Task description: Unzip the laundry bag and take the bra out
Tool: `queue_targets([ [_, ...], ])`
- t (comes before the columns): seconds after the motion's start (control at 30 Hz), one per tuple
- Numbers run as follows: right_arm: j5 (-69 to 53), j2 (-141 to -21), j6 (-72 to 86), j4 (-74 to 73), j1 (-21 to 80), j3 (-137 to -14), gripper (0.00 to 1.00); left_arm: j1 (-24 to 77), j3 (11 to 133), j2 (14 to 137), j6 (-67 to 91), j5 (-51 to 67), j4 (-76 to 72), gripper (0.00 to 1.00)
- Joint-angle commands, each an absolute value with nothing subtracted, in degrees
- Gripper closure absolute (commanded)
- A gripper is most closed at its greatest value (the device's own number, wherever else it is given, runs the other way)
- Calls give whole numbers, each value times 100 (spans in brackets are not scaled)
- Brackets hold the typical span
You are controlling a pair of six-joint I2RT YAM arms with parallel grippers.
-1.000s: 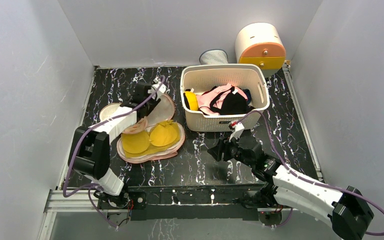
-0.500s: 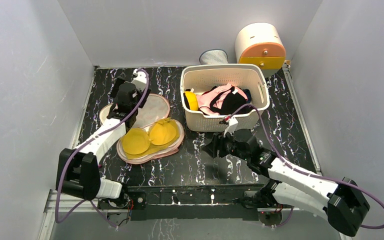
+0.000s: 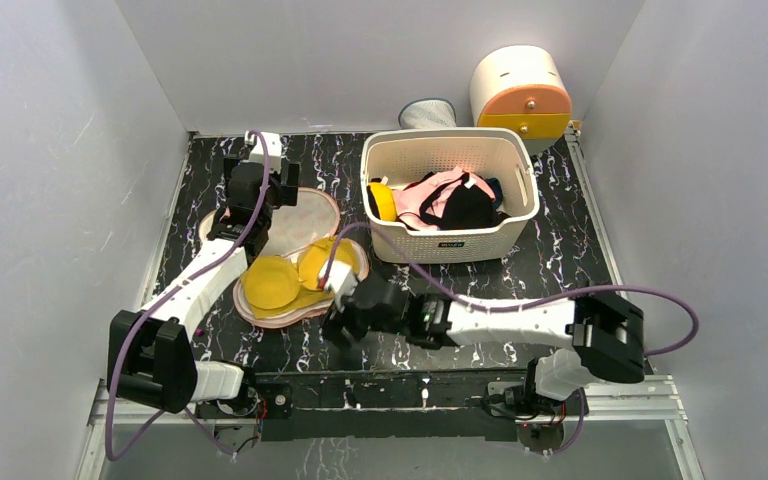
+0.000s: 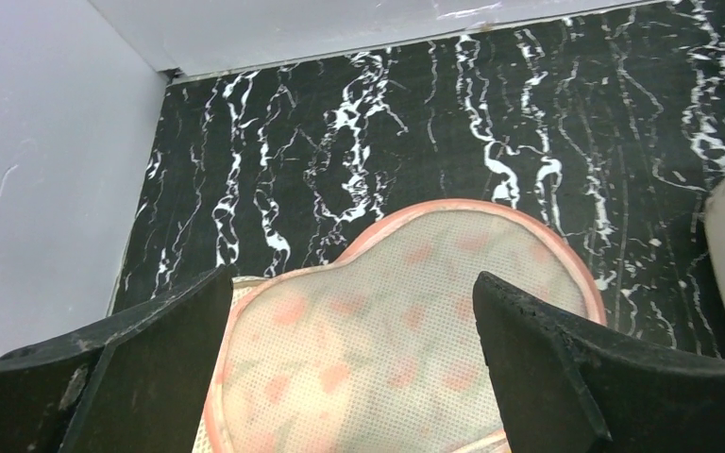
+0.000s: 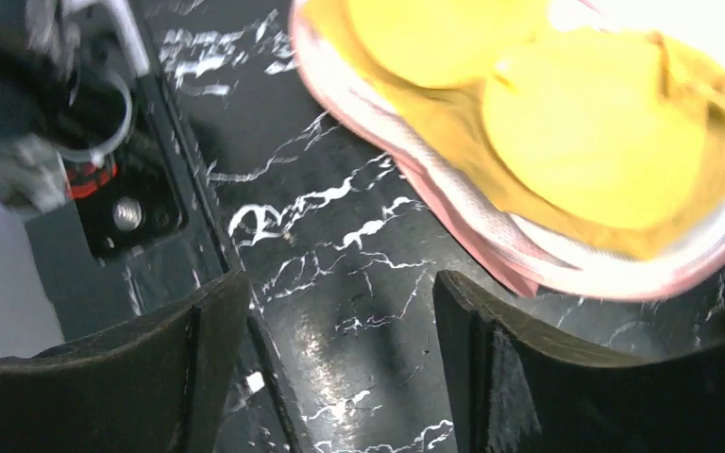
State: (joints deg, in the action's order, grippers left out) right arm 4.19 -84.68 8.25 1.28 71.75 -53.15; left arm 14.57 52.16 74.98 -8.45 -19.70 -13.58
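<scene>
My left fingers (image 4: 142, 377) spread wide, empty, above the bag (image 4: 396, 330) — right fingers (image 5: 566, 377) spread too, the bra (image 5: 585, 123) just ahead of them, nothing pinched.

The left arm reaches toward the table's far-left corner with the left gripper (image 3: 251, 196) spread wide, while the right arm lies leftward along the near edge, the right gripper (image 3: 343, 326) parted and empty.
</scene>
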Motion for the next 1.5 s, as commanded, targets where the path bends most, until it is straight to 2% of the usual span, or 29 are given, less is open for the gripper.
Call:
queue_targets([
  [0.0, 825, -8728, -1783, 935, 7594, -5426, 28, 1325, 5436, 7582, -782, -2539, -1358, 2],
  [0.23, 1634, -9657, -3256, 928, 7565, -6302, 26, 1276, 5441, 7436, -819, -2436, -1347, 2],
  [0.47, 1539, -10598, -3808, 885, 7186, -6858, 27, 1249, 5414, 7415, -803, -2428, -1371, 2],
  [0.6, 1231, -10919, -3780, 821, 6954, -7145, 32, 1132, 5503, 7511, -640, -2289, -1250, 1],
  [0.8, 1212, -11266, -3834, 908, 6790, -7344, 48, 889, 5573, 7605, -366, -2102, -1119, 2],
  [0.9, 1092, -11432, -3829, 840, 6759, -7435, 49, 782, 5661, 7654, -234, -1894, -1000, 1],
  [1.1, 934, -11594, -3550, 1176, 6718, -7379, 44, 695, 5737, 7677, -175, -1727, -899, 2],
  [1.2, 1024, -11724, -3402, 1315, 6653, -7449, 46, 686, 5786, 7711, -176, -1703, -831, 2],
  [1.33, 1044, -11715, -3301, 1393, 6632, -7490, 58, 686, 5809, 7736, -175, -1672, -794, 2],
  [1.43, 1063, -11621, -3179, 1244, 6630, -7559, 74, 686, 5829, 7743, -175, -1670, -770, 2],
  [1.47, 1069, -11571, -3130, 1188, 6627, -7591, 82, 678, 5835, 7735, -176, -1666, -759, 2],
])
